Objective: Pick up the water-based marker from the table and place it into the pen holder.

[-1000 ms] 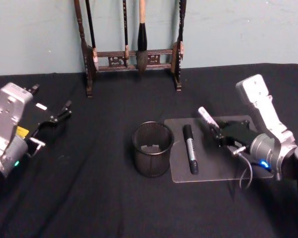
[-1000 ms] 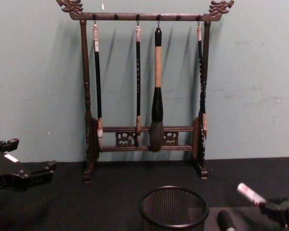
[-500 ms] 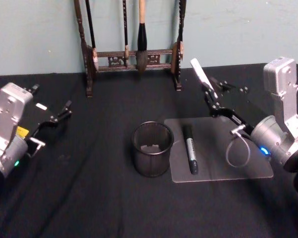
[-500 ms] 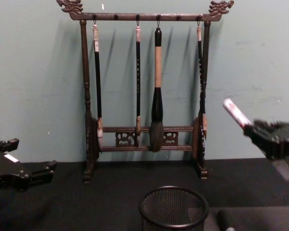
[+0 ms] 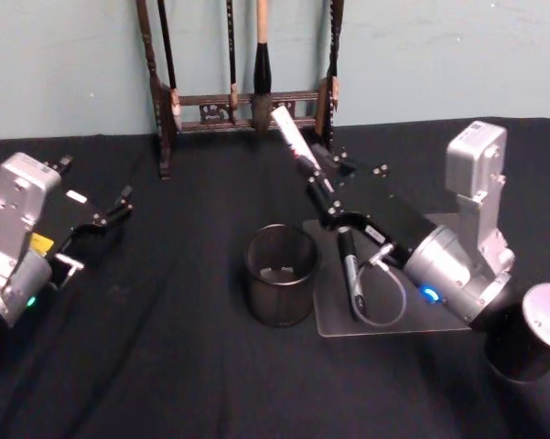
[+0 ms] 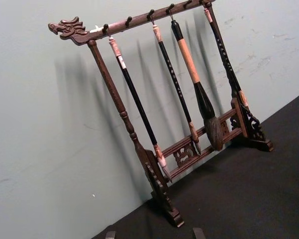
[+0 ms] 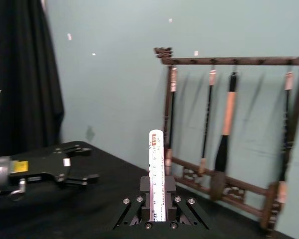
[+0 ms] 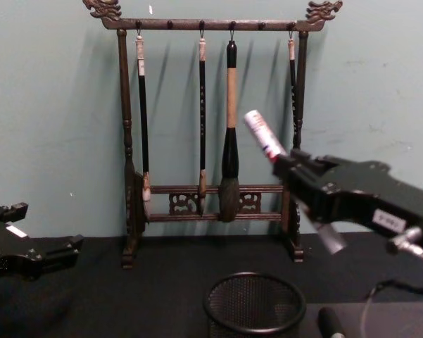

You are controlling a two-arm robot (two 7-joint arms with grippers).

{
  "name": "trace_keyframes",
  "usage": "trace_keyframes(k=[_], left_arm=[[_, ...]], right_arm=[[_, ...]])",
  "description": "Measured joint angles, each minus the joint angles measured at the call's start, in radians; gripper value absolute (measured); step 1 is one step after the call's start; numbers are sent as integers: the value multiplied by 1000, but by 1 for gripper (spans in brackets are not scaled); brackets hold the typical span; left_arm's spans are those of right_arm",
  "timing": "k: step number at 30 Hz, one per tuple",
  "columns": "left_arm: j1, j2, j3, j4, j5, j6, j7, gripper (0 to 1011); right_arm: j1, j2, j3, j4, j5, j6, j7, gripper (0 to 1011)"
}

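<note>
My right gripper (image 5: 315, 179) is shut on the water-based marker (image 5: 289, 133), a white tube with red print. It holds the marker tilted in the air, above and slightly behind the pen holder (image 5: 279, 274), a black mesh cup on the black table (image 5: 165, 375). In the right wrist view the marker (image 7: 156, 174) sticks up from the gripper (image 7: 156, 211). The chest view has the marker (image 8: 264, 135) and right gripper (image 8: 297, 174) high over the pen holder (image 8: 253, 304). My left gripper (image 5: 110, 215) rests open at the far left.
A black marker (image 5: 350, 274) lies on a clear flat board (image 5: 393, 315) right of the pen holder. A dark wooden brush rack (image 5: 242, 101) with hanging brushes stands at the table's back edge against the wall. Bare cloth lies left and in front of the cup.
My right gripper has lifted the white marker off the clear board and swung it up and leftward, from beside the black marker to above the pen holder. The left arm has stayed still.
</note>
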State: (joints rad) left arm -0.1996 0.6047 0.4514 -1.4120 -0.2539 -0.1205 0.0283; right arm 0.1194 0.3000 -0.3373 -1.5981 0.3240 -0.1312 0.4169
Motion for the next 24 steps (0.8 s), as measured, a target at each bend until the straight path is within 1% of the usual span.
trace_keyframes(k=[7,9,14,24], left_arm=[[0,0,0,0,0,0,0,1001],[0,0,0,0,0,0,0,1001],[0,0,0,0,0,0,0,1001],[0,0,0,0,0,0,0,1001]], right_arm=[[15,-14,-46,29,12,11,14,177],[17,-15,-49,33,12,13,14,176],[27,-23,-73,58,11,28,11,176],[42,-32,-99,91,9,47,9,176]])
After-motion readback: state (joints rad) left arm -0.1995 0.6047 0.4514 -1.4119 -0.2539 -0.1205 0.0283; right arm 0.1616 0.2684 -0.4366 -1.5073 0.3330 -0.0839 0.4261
